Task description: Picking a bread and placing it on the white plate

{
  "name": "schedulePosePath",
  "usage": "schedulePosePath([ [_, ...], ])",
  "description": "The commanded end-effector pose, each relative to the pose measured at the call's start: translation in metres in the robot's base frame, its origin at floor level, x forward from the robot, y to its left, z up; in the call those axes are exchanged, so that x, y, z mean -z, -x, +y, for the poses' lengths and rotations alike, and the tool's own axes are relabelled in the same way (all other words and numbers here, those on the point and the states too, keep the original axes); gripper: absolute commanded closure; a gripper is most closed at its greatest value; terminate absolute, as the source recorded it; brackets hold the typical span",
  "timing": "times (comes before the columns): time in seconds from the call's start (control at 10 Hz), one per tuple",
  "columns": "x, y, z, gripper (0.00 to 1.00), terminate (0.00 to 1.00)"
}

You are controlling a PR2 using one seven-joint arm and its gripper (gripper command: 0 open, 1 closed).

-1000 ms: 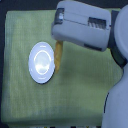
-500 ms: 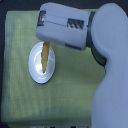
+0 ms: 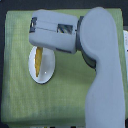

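Note:
The bread [image 3: 38,61] is a narrow golden-orange loaf. It points down from under my gripper [image 3: 38,49], which is shut on its upper end. Its lower tip lies over the left part of the white plate [image 3: 49,68]; whether it touches the plate I cannot tell. The plate is oval and glossy, and its upper part is hidden behind the grey gripper body [image 3: 55,35]. The fingertips themselves are hidden by that body.
A green cloth [image 3: 20,100] covers the table under the plate. My large grey arm [image 3: 102,75] fills the exterior view's right side. Dark floor borders the cloth, and a small light object [image 3: 125,39] sits at the right edge.
The arm has swung toward the exterior view's left, carrying the bread from beside the plate to over it. The plate has not moved.

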Motion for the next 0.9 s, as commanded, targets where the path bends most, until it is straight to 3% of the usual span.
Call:
schedulePosePath([
  [0.0, -0.001, 0.022, 0.004, 1.0, 0.0],
  [0.6, -0.003, 0.037, 0.007, 1.0, 0.0],
  [0.7, -0.003, 0.039, 0.008, 0.0, 0.0],
  [0.8, -0.003, 0.04, 0.007, 0.0, 0.0],
])
